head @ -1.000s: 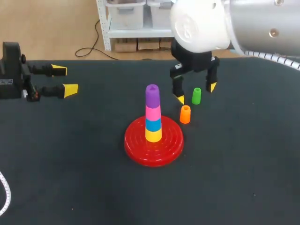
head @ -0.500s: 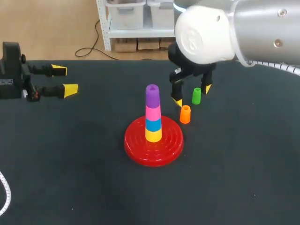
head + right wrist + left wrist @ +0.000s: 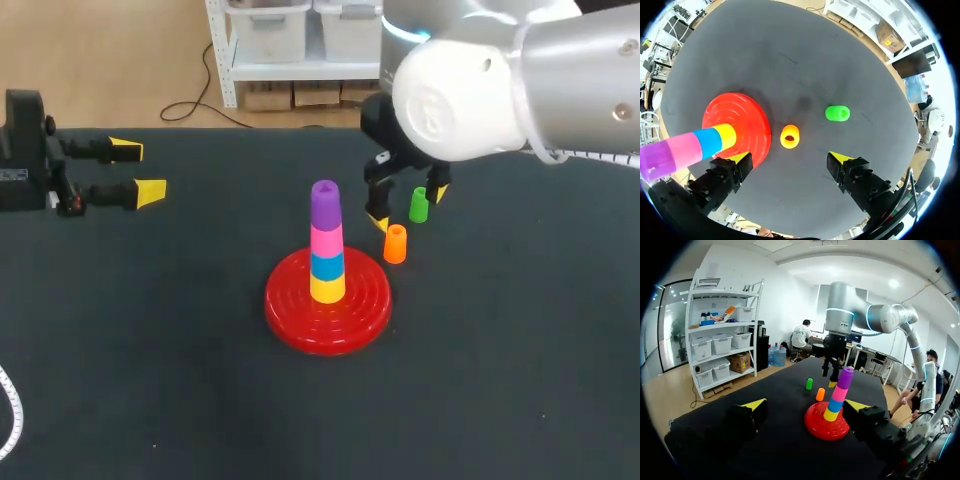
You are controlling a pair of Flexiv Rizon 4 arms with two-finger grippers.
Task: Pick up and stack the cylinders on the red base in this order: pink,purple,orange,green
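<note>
Right gripper (image 3: 790, 158), fingers spread, hangs above the orange cylinder (image 3: 790, 136) and green cylinder (image 3: 838, 113), both standing toward the worktop's (image 3: 500, 380) far edge. Mid-worktop, the red base (image 3: 352, 312) carries yellow, blue, pink, then the purple cylinder (image 3: 324, 204). Left gripper (image 3: 138, 170) sits spread near the left edge.

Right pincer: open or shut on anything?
Open: the right pincer has its fingers wide apart in its wrist view; the orange cylinder stands ahead of them, untouched.
</note>
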